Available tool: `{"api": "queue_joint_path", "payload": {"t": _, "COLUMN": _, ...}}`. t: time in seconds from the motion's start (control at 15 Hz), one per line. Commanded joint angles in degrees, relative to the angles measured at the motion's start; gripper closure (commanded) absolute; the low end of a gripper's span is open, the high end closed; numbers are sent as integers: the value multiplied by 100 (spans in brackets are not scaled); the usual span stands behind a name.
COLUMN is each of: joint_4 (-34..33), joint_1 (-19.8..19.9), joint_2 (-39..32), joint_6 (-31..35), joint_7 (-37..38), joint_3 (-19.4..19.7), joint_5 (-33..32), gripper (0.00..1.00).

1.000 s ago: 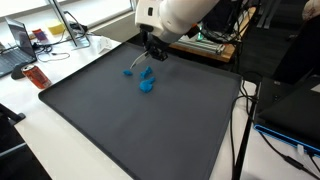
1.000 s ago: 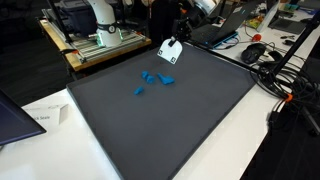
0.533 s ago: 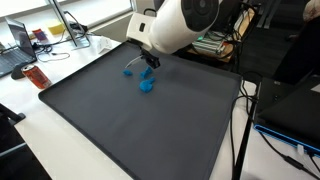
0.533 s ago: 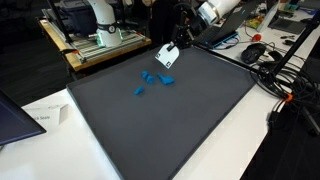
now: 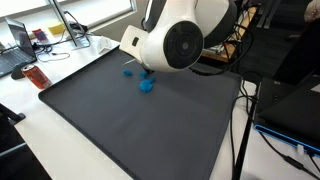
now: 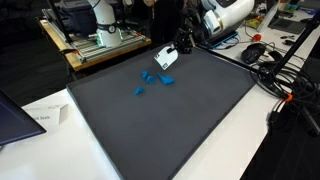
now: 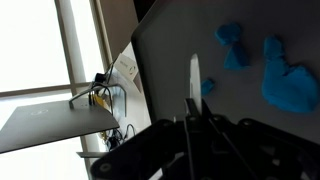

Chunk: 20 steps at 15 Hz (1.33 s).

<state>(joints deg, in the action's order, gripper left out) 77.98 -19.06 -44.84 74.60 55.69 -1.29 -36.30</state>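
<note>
**Gripper over the blue pieces**

The gripper [image 6: 164,62] hangs closed near the far edge of the dark mat [image 6: 200,120], just beside a cluster of blue pieces [image 6: 157,78]. A smaller blue piece [image 6: 139,91] lies apart, nearer the camera.

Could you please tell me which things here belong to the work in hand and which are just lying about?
In hand: end effector, shut; blue pieces; dark mat.
Lying about: laptop; orange item; paper sheets.
</note>
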Motion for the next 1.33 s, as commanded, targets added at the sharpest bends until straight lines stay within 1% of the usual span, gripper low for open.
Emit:
{"api": "queue_joint_path", "payload": {"t": 0.0, "joint_4": -868, "joint_1": -69, "joint_2": -554, "joint_6": -566, "joint_7": -11, "joint_3": 160, "joint_5": 238, "gripper": 99}}
{"api": "queue_joint_path", "payload": {"t": 0.2, "joint_4": -1169, "joint_1": 65, "joint_2": -733, "joint_6": -680, "joint_7": -147, "joint_3": 199, "joint_5": 495, "gripper": 99}}
{"api": "queue_joint_path", "payload": {"t": 0.4, "joint_4": -1172, "joint_1": 248, "joint_2": -673, "joint_6": -633, "joint_7": -449, "joint_3": 262, "joint_5": 804, "gripper": 99}}
{"api": "queue_joint_path", "payload": {"t": 0.73, "joint_4": -944, "joint_1": 645, "joint_2": -420, "joint_6": -324, "joint_7": -1098, "joint_3": 381, "joint_5": 1101, "gripper": 99}}
{"api": "queue_joint_path", "payload": {"t": 0.93, "joint_4": -786, "joint_1": 804, "joint_2": -284, "joint_6": -71, "joint_7": -1528, "joint_3": 412, "joint_5": 1112, "gripper": 99}}
{"api": "queue_joint_path", "payload": {"t": 1.27, "joint_4": -308, "joint_1": 986, "joint_2": 86, "joint_6": 576, "joint_7": -2251, "joint_3": 452, "joint_5": 1081, "gripper": 99}}
